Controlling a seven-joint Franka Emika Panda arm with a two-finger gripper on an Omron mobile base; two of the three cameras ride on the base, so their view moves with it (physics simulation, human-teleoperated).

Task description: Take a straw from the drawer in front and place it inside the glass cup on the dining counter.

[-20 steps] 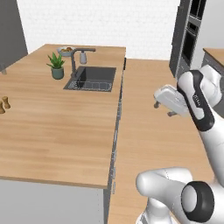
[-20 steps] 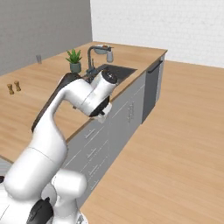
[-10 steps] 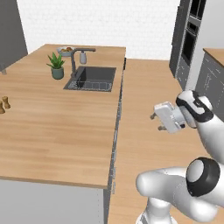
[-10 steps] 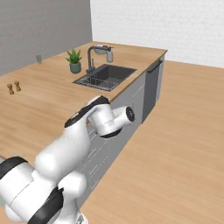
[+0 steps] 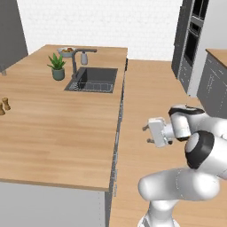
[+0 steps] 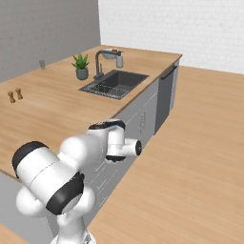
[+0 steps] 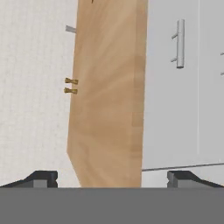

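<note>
My gripper (image 5: 147, 135) hangs low beside the dining counter (image 5: 57, 133), its fingers pointing at the light-grey base. In the hand view the gripper (image 7: 113, 179) is open wide with nothing between the fingertips (image 7: 43, 177). That rolled view faces shut light-grey drawer fronts (image 7: 175, 100), one with a bar handle (image 7: 179, 43). No drawer stands pulled out, and the straw is hidden. The glass cup (image 6: 42, 64) stands upright at the counter's far left edge, well away from the gripper.
A dark sink (image 5: 93, 80) with a tap (image 5: 75, 60), a teal plant pot (image 5: 57, 71) and a soap bottle (image 5: 84, 57) occupy the counter's far end. Two small shakers (image 5: 3, 105) stand at the left. Dark tall cabinets (image 5: 190, 40) line the right. Wood floor (image 6: 190, 157) lies open.
The arm has folded downward, bringing the hand from above counter height down to the counter's side, turned towards the drawer fronts. The jaws have stayed wide apart.
</note>
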